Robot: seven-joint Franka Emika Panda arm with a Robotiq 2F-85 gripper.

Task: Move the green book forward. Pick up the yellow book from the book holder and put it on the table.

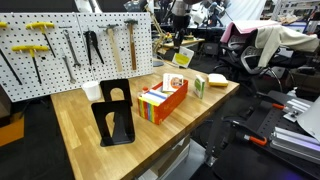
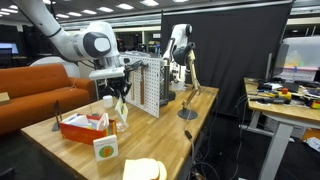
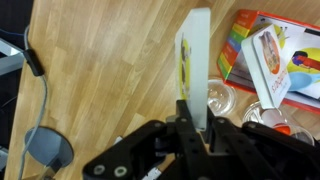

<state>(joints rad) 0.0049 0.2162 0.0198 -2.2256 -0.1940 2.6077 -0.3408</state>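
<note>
Tool [image 3: 195, 116] | clamps yellow book [image 3: 197, 60] | thin, pale edge, patterned yellow cover

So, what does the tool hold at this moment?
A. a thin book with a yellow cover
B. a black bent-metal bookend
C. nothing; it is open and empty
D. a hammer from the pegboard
A: in the wrist view the tool is shut on the thin book with a yellow cover, seen nearly edge-on over the light wooden table, apart from the long orange box with a striped end.
</note>
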